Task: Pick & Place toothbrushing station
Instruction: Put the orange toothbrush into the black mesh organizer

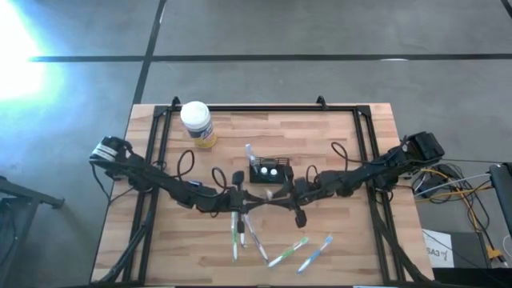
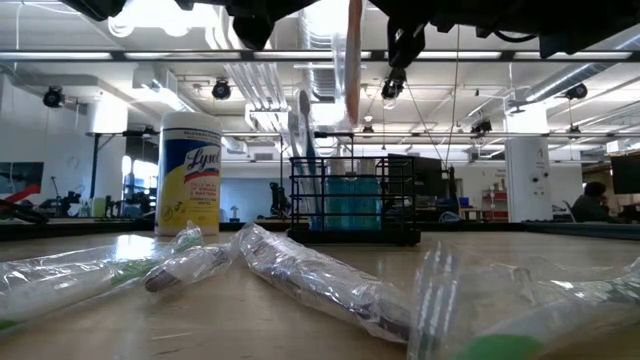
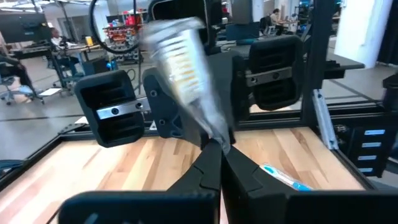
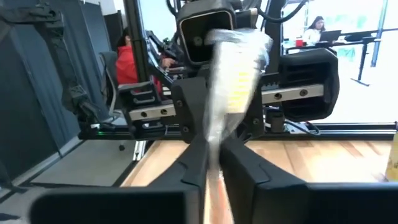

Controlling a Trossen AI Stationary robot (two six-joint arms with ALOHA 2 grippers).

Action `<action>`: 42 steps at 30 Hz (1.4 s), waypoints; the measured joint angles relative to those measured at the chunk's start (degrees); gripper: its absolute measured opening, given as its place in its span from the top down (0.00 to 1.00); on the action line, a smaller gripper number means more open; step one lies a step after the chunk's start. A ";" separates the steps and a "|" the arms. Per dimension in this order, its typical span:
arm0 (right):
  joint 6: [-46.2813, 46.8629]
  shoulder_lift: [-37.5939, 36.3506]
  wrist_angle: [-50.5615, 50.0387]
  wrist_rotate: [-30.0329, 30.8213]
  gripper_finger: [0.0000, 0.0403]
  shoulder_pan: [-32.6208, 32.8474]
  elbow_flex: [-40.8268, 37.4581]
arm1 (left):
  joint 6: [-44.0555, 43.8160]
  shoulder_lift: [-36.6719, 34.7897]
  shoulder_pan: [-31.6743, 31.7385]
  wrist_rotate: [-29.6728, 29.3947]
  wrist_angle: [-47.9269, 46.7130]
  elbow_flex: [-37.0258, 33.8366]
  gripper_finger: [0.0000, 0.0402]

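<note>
We see the toothbrushing station point(image 1: 270, 170) standing upright near the middle of the wooden surface point(image 1: 352, 240), its long axis running left to right in the high view and its open top facing up. It is a small black rectangular holder with wire-mesh sides; in the low view point(image 2: 352, 196) we can look through the mesh to something teal inside, and from above two pale round spots show on its top. One wrapped toothbrush point(image 1: 250, 155) stands at its left end. The left end effector point(image 1: 242, 202) and the right end effector point(image 1: 282, 194) meet just in front of the station, above the surface, and between them they carry a plastic-wrapped toothbrush. In the left wrist view the left fingers point(image 3: 205, 171) are clenched on the wrapped toothbrush point(image 3: 183, 62), whose bristle head rises upright above them; in the right wrist view the right end effector point(image 4: 212, 163) is likewise closed on the same wrapped brush point(image 4: 233, 74). More wrapped toothbrushes point(image 1: 314, 253) lie scattered on the near part of the surface. A Lysol wipes canister point(image 1: 198, 123) stands toward the far left corner, well apart from the station.
</note>
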 joint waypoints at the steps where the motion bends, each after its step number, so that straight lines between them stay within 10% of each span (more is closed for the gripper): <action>1: 0.02 -0.03 -0.04 -0.73 0.95 0.00 0.00 | -0.22 -0.02 0.11 0.70 -0.02 0.00 1.00; 10: -0.78 -0.50 -0.52 -2.02 0.96 0.00 -0.04 | -2.95 -0.06 0.45 3.33 -0.50 0.00 0.94; 22: -1.36 -0.88 -0.92 -1.91 0.97 -0.07 -0.35 | -3.52 -1.70 -0.22 4.83 -1.78 -0.06 0.55; 29: -1.41 -2.89 -1.57 -2.80 0.97 0.04 -1.86 | -4.54 -12.65 -1.21 3.96 -18.82 0.03 0.39; 34: -3.63 -8.19 -5.92 -2.77 0.97 -0.21 -3.54 | -11.01 -23.58 -2.77 3.21 -35.29 -0.36 0.39; 42: -6.32 -22.56 -17.61 0.63 0.97 -0.37 -6.16 | -16.67 -35.65 -10.71 -17.63 -40.54 -9.51 0.67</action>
